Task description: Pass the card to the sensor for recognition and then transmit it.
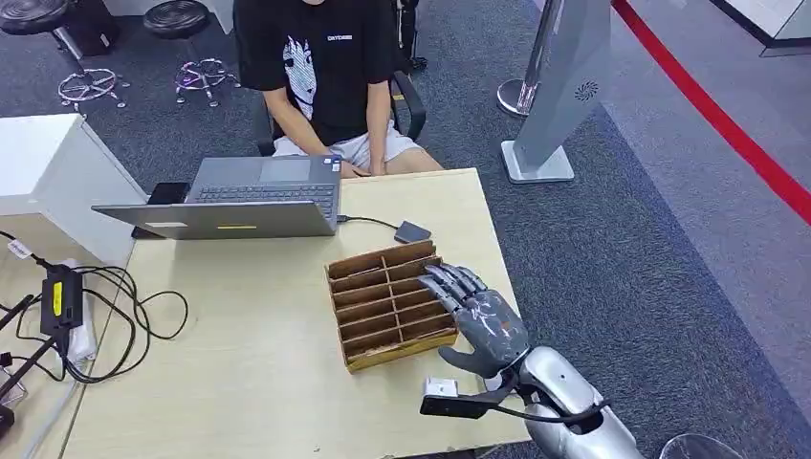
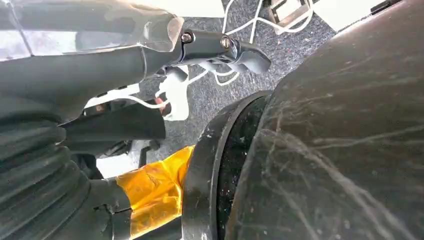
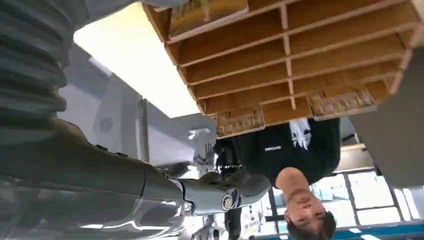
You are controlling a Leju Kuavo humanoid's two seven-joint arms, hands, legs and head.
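Now right hand [image 1: 483, 320] hovers over the wooden organizer [image 1: 387, 304], fingers spread, empty.

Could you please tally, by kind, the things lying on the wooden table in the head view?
Laptops: 1, open
Wooden slotted racks: 1
Small grey card readers on a cable: 1
Dark phones: 1, beside the laptop
Total: 4
The right hand hovers at the rack's edge, holding nothing that I can see.
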